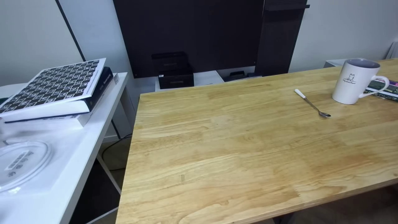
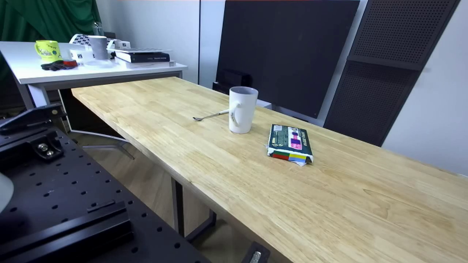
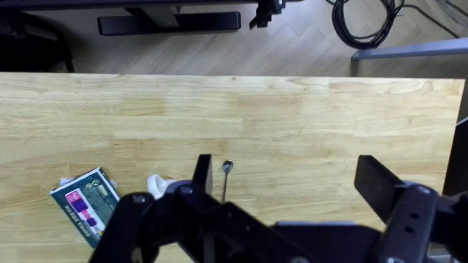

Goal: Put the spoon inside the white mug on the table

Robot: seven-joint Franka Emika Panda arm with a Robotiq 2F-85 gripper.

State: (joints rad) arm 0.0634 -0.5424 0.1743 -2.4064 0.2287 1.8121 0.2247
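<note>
The spoon [image 1: 312, 104], silver with a white handle end, lies flat on the light-wood table [image 1: 217, 155] beside the white mug [image 1: 354, 81]. The mug stands upright, its dark mark and handle showing. In an exterior view the mug [image 2: 242, 111] partly covers the handle end of the spoon [image 2: 210, 115]. In the wrist view my gripper [image 3: 285, 157] is open and empty, high above the table. The spoon [image 3: 225, 179] shows just inside the left finger, its handle end hidden behind the gripper. The mug [image 3: 156, 185] is mostly hidden behind that finger. The gripper is outside both exterior views.
A dark green pack [image 2: 291, 143] lies on the table on the mug's handle side; it also shows in the wrist view [image 3: 87, 204]. A white side table [image 1: 102, 124] with stacked books [image 1: 59, 90] stands beyond the table's end. A black perforated base [image 2: 91, 204] runs along the table's long edge.
</note>
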